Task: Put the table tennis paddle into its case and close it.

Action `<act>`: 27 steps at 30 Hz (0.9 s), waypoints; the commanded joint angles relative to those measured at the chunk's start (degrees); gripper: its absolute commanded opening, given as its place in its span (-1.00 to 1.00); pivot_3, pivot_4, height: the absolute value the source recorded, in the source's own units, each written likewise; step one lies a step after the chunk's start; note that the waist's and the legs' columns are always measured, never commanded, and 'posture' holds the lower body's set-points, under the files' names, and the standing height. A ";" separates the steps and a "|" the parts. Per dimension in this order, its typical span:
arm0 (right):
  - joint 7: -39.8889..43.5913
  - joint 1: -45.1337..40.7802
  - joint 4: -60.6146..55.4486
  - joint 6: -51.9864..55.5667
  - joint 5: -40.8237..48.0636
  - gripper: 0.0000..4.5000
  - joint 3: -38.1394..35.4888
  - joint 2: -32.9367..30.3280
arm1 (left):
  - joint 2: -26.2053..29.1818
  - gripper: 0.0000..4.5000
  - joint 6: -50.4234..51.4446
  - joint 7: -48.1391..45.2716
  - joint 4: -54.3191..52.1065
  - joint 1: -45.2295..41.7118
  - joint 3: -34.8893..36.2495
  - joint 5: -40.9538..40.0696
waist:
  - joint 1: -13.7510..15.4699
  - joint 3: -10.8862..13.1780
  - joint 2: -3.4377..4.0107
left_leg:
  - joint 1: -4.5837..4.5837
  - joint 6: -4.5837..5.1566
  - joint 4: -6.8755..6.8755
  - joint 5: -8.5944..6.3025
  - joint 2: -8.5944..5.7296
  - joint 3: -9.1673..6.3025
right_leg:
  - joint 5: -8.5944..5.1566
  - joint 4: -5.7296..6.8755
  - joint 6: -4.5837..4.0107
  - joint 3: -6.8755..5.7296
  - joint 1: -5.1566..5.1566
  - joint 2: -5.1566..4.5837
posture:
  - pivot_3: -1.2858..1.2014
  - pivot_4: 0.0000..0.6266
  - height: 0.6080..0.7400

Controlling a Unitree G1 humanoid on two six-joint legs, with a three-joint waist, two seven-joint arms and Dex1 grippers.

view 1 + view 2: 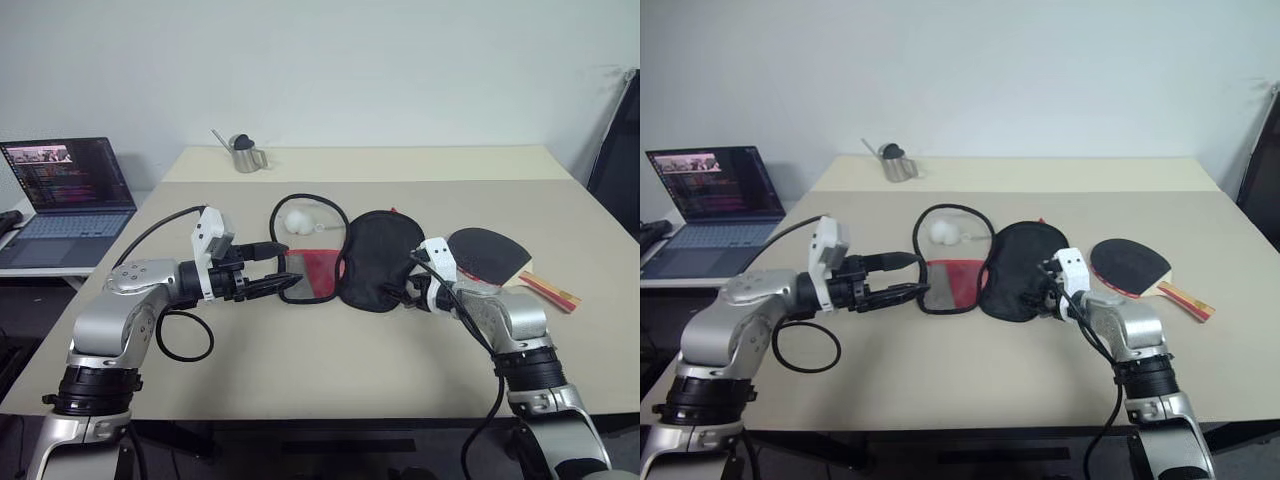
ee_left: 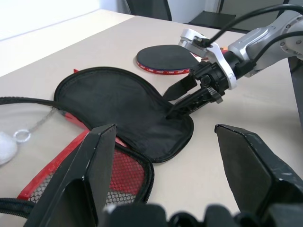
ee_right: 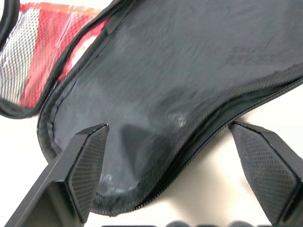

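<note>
**Case lies open, paddle beside it**

The case (image 1: 350, 262) lies unzipped mid-table: black lining half beside a red mesh half. The table tennis paddle (image 1: 490, 253), black-faced, red-edged, striped handle, rests just right of it. The left gripper (image 1: 268, 286) and the right gripper (image 2: 177, 99) both gape empty over the case.

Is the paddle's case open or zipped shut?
Open. The case lies unzipped and spread flat in two halves on the table. The table tennis paddle lies outside, beside it.
</note>
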 commanded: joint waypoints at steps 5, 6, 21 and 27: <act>1.04 -2.07 -0.57 0.62 0.37 0.99 1.42 1.62 | 0.23 0.61 -1.86 0.22 0.00 -1.40 0.26 0.40 | -0.16 0.00 0.01 | 0.02 0.00 0.01 0.00 0.03 -0.01 | 0.01 0.03 -0.02 0.01 0.00 0.05 | 0.03 -0.52 1.00; 1.26 -2.07 -0.86 0.50 0.20 0.81 1.78 1.50 | 0.19 0.61 -1.88 0.21 -0.06 -1.40 0.25 0.42 | -0.25 0.00 0.01 | 0.02 0.00 0.00 0.00 0.03 0.00 | 0.01 0.03 -0.02 0.02 -0.01 0.05 | 0.03 -0.52 1.00; 8.29 -4.89 1.28 3.14 0.17 -0.99 2.28 -8.18 | -0.47 0.61 -2.61 -1.47 -3.03 -0.88 -4.02 1.22 | -0.40 0.00 0.02 | -0.02 0.00 -0.02 0.00 0.02 0.00 | 0.01 -0.01 -0.02 0.01 -0.03 0.04 | 0.03 -0.52 1.00; 11.99 -6.89 5.76 2.60 -0.49 -0.99 2.84 -12.05 | -1.51 0.61 -3.56 -1.99 -2.37 -1.91 -6.29 2.12 | -0.29 0.01 0.02 | -0.04 0.00 -0.01 0.00 0.01 0.01 | 0.01 -0.04 -0.02 -0.01 -0.01 0.03 | 0.03 -0.52 1.00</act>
